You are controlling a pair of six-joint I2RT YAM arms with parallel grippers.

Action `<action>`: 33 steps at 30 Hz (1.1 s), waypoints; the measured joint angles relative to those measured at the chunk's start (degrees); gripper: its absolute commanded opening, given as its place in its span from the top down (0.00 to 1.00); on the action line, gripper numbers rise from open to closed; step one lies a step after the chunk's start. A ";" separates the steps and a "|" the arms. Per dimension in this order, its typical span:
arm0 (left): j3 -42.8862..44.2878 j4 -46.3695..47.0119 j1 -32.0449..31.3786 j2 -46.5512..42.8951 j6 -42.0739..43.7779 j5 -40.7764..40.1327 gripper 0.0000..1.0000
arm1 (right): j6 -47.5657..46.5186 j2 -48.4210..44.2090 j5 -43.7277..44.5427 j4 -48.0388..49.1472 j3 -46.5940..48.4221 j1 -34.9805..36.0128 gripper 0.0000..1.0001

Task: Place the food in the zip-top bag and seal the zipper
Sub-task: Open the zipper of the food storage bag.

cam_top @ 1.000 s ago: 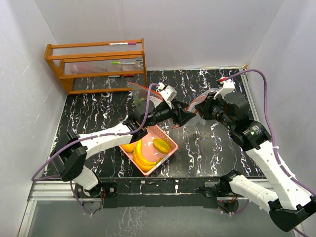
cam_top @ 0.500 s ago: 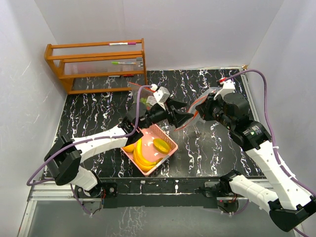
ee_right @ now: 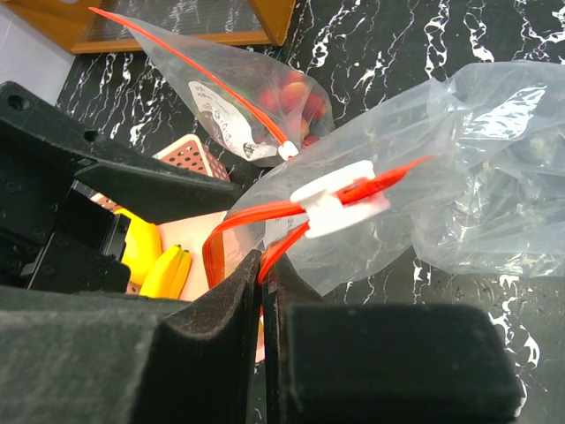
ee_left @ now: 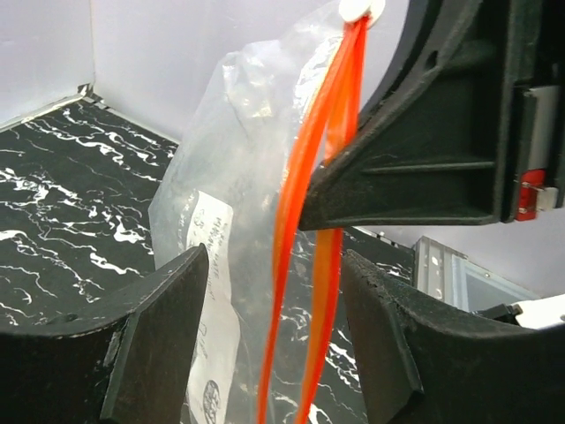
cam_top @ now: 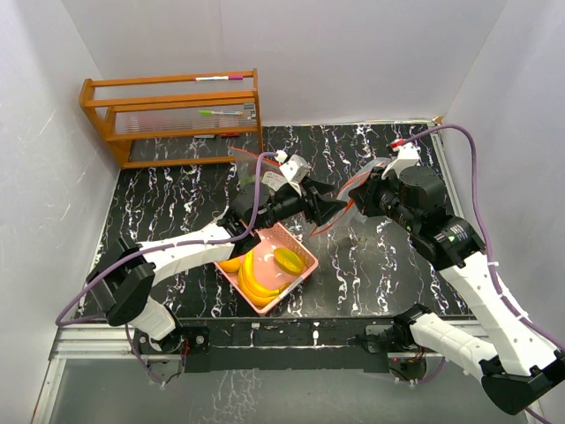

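A clear zip-top bag (ee_right: pixel 459 168) with an orange-red zipper (ee_left: pixel 305 177) and a white slider (ee_right: pixel 340 199) hangs above the table. My right gripper (ee_right: pixel 263 265) is shut on one zipper strip near the slider, also seen from above (cam_top: pixel 357 199). My left gripper (ee_left: pixel 274 265) is open, with both zipper strips in the gap between its fingers (ee_left: pixel 159 327); from above it sits just left of the bag mouth (cam_top: pixel 325 212). The food, a yellow banana bunch (cam_top: pixel 252 283) and a mango-like fruit (cam_top: pixel 287 259), lies in the pink basket (cam_top: pixel 300 276).
A second clear bag (ee_right: pixel 282 93) (cam_top: pixel 250 170) holding red pieces lies behind the left arm. A wooden rack (cam_top: pixel 172 115) stands at the back left. White walls close in the marbled black table (cam_top: pixel 388 256).
My left gripper has shifted slightly toward the bag mouth, and the zipper edge hangs about as before between the two grippers. The right arm has stayed put.
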 measured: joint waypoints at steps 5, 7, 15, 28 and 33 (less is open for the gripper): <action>0.31 0.22 0.00 1.09 0.15 -1.40 0.44 | -0.22 -0.44 -0.83 -0.50 0.00 0.00 0.92; 0.31 0.55 0.00 1.68 0.17 -1.88 0.45 | -0.26 -1.07 -1.03 -0.85 0.00 0.00 0.92; 0.50 1.75 0.00 4.90 -0.22 -2.14 0.53 | -0.39 -2.49 -2.60 -2.80 0.81 0.00 0.92; 5.35 2.47 0.00 9.20 -2.36 0.50 1.00 | -0.50 -1.99 -6.78 -3.23 0.87 0.00 0.92; 5.46 2.14 0.00 9.18 -1.68 1.20 1.00 | -0.48 -2.27 -6.64 -4.24 1.16 0.00 0.92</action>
